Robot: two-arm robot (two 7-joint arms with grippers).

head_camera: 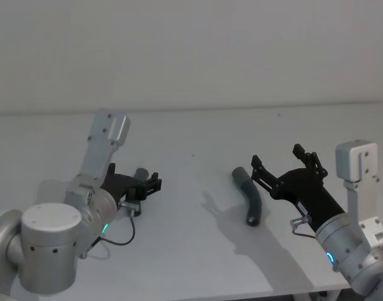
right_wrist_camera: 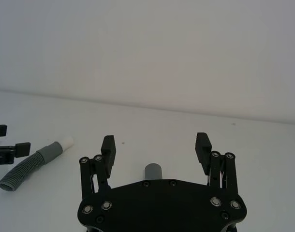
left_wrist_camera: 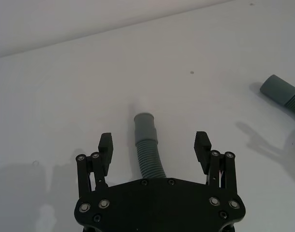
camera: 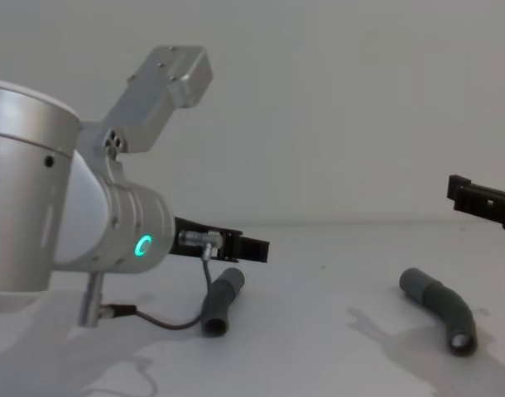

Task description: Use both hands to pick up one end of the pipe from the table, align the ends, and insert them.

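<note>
**Item 1: left pincer** [left_wrist_camera: 154, 145]. Fingers spread wide, nothing held. It hangs low over the surface [head_camera: 198, 263] on the robot's left and straddles the left hose piece. As far as the chest view tells, it does not touch the piece.

**Item 2: left hose piece** [left_wrist_camera: 148, 147]. Dark grey and ribbed, lying flat on the surface. Its long axis runs straight out between the fingers, along the pincer's own reach, so the jaws stand across its width. The white tip [right_wrist_camera: 66, 142] is at the end farthest from the pincer.

**Item 3: right pincer** [right_wrist_camera: 155, 142]. Equally wide open and empty. It is raised well clear of the surface on the robot's right, pointing forward and inward.

**Item 4: right hose piece** [head_camera: 249, 194]. Bent, flat on the surface, just inward of and below the right pincer. One grey cuff [right_wrist_camera: 153, 171] peeps over the palm between the fingers. The long axis runs near to far, with an open mouth at the near end. It lies well apart from the left hose piece.

**Assessment.** Each piece lies nearer the arm on its own side. The left pincer looks ready to descend a little and close, while the right has farther to drop. Neither piece is lifted, and aligning and inserting are not begun.
</note>
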